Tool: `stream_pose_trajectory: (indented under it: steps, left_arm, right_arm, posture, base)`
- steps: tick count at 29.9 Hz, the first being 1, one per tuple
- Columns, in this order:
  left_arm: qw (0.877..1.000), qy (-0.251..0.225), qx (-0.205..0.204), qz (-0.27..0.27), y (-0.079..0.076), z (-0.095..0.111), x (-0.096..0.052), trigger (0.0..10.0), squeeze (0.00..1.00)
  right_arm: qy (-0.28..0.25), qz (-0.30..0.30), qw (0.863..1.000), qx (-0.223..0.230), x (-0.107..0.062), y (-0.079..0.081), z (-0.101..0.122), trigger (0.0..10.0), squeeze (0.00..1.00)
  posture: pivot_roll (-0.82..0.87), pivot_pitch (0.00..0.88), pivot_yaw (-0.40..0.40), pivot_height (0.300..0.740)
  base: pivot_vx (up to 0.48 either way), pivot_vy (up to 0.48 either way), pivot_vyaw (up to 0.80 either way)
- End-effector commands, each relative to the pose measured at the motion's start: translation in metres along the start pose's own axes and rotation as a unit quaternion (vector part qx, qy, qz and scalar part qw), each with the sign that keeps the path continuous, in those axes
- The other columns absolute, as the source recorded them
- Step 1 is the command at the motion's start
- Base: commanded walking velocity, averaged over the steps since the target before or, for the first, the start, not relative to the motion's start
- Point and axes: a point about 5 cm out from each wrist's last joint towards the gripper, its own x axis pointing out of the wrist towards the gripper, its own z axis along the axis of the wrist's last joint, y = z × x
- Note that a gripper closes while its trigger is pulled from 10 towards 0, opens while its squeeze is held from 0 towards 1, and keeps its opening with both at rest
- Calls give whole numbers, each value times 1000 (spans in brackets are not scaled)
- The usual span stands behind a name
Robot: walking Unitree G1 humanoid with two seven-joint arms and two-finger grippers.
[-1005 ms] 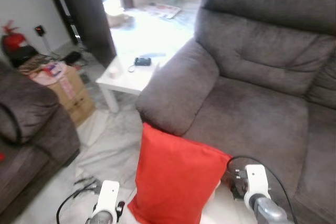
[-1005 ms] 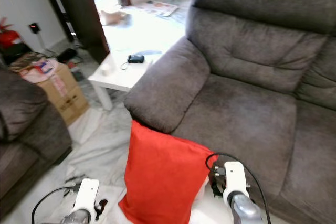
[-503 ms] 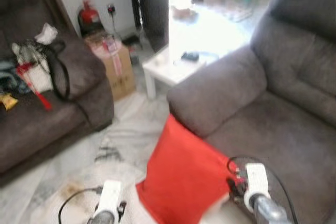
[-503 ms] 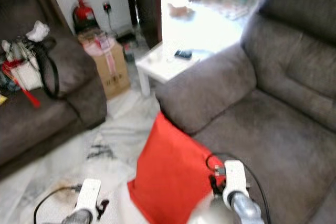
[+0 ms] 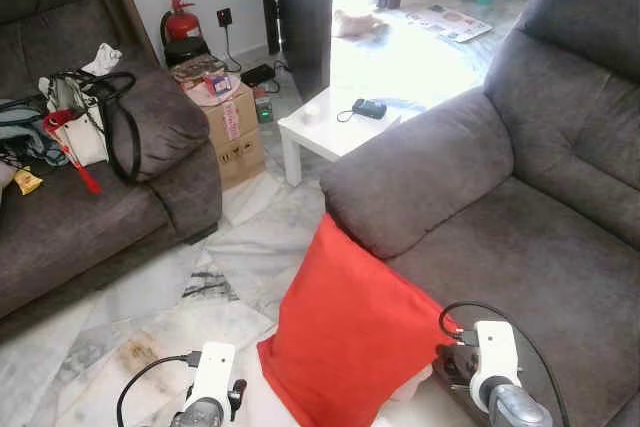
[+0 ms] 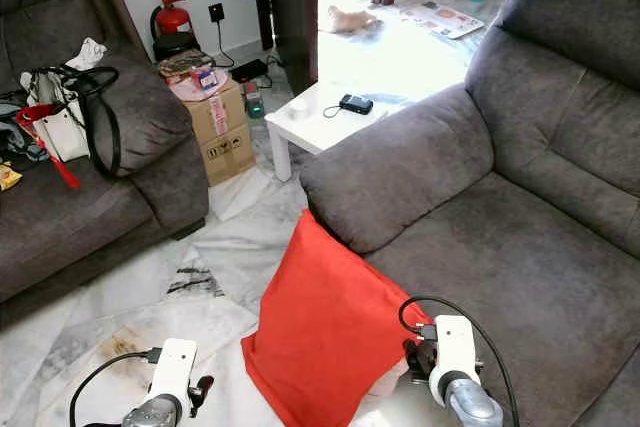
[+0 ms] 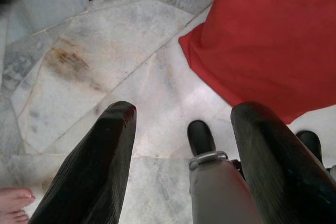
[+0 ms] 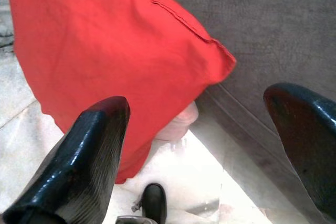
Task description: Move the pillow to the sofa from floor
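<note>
The red pillow (image 6: 325, 332) stands on the marble floor (image 6: 150, 297), leaning against the grey sofa (image 6: 480, 217) below its armrest. It lies between the two hands: left hand (image 7: 184, 156) and right hand (image 8: 205, 156) both spread apart, seemingly touching nothing.

pillow (image 5: 350, 337) bottom edge cut off

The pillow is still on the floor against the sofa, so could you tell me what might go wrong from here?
1. The pillow only leans on the sofa front; a one-sided nudge could topple it flat.
2. Both pincers, left and right, are open and apart from it; soft fabric may slip from a shallow pinch.
3. A bare foot stands near the left pincer.
</note>
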Motion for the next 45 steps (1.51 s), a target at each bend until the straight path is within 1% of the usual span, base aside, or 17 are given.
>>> stream_pose_trajectory:
  steps: [1, 3, 8, 12, 17, 22, 26, 34, 45]
  left_arm:
    - [1000, 0, 1, 4, 4, -1, 0, 10000, 0]
    - [1000, -4, 2, 7, 5, 0, 0, 10000, 0]
    - [1000, -5, 2, 8, 6, 1, 0, 10000, 0]
    - [1000, -6, 2, 7, 6, 1, 0, 10000, 0]
    - [1000, -6, 3, 6, 6, 1, 0, 10000, 0]
    - [1000, -7, 4, 6, 6, 1, 0, 10000, 0]
    - [1000, -9, 7, -1, 5, 2, 0, 10000, 0]
    - [1000, -14, 6, -7, 1, 5, 1, 10000, 0]
    - [1000, -18, 13, -6, 1, 5, 1, 10000, 0]
  right_arm:
    - [-3, -3, 1000, 14, 0, -1, -1, 10000, 0]
    - [-2, -3, 1000, 25, 0, 0, -1, 10000, 0]
    - [-1, -4, 1000, 23, 0, 0, -2, 10000, 0]
    - [-4, -4, 1000, 17, 0, 0, -1, 10000, 0]
    - [-5, -5, 1000, 18, -1, 1, -1, 10000, 0]
    - [-1, -4, 1000, 29, -1, 1, -3, 10000, 0]
    - [-3, -3, 1000, 23, -1, 1, -2, 10000, 0]
    - [-7, -4, 1000, 18, -1, 1, -1, 10000, 0]
    - [-10, -4, 1000, 19, -1, 1, 0, 10000, 0]
  posture:
    - [-129, 82, 19, 740]
    - [-128, 83, 21, 740]
    - [-127, 82, 23, 740]
    - [-127, 83, 25, 740]
    - [-126, 85, 27, 740]
    - [-124, 85, 28, 740]
    - [-124, 86, 28, 740]
    - [-124, 85, 25, 740]
    - [-123, 86, 26, 740]
  base:
    - [0, 0, 0]
    - [0, 0, 0]
    - [272, 0, -760]
    - [72, 0, 0]
    - [295, 0, 0]
    - [238, 0, -158]
    - [0, 0, -687]
    - [0, 0, 0]
    - [0, 0, 0]
